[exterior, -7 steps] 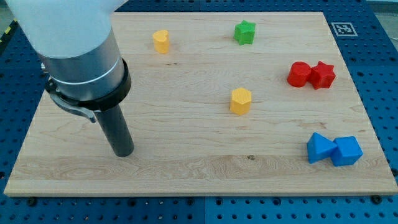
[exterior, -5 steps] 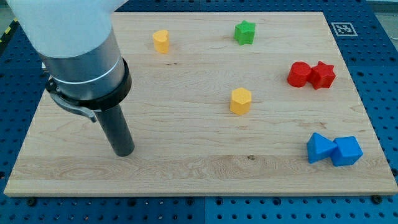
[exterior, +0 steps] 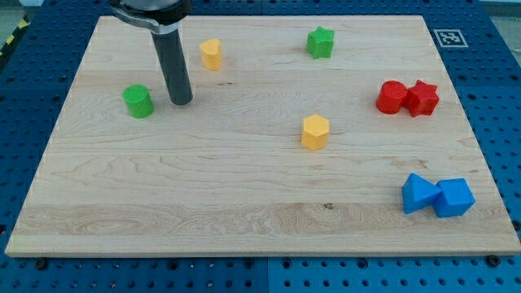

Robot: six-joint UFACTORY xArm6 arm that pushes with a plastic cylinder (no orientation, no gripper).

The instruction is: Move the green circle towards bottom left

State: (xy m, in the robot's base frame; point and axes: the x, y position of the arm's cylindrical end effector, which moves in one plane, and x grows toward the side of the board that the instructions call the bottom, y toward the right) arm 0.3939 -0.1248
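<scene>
A: Nearest the view's bottom edge, what's on the board (exterior: 163, 228)?

B: Two blue blocks at the view's lower right, touching: a blue wedge-like block (exterior: 418, 194) on the left, a blue cube (exterior: 454, 198) on the right. Wood around them is bare.

A: Next up?

B: A yellow hexagonal block (exterior: 315, 131) near the middle, alone. Further to the view's right, a red cylinder (exterior: 392, 97) pressed against a red star (exterior: 422, 98).

A: And the arm's end. Any claw, open or closed?

B: No claw to speak of. Just a straight dark rod; nothing to spread or pinch, and it holds nothing. My tip (exterior: 181, 102) sits on the wood in the view's upper left, touching no block.

A: The green circle?

B: The green circle (exterior: 138, 101) stands just to the view's left of my tip, near it but with a sliver of board between. About level with the tip's end.

A: Anything in the way around there?

B: A yellow cylinder-like block (exterior: 212, 54) lies above and to the view's right of the tip, apart from it. Toward the view's bottom left of the green circle, only plain wood.

A: Farthest back?

B: A green star (exterior: 321, 42) near the view's top edge.
</scene>
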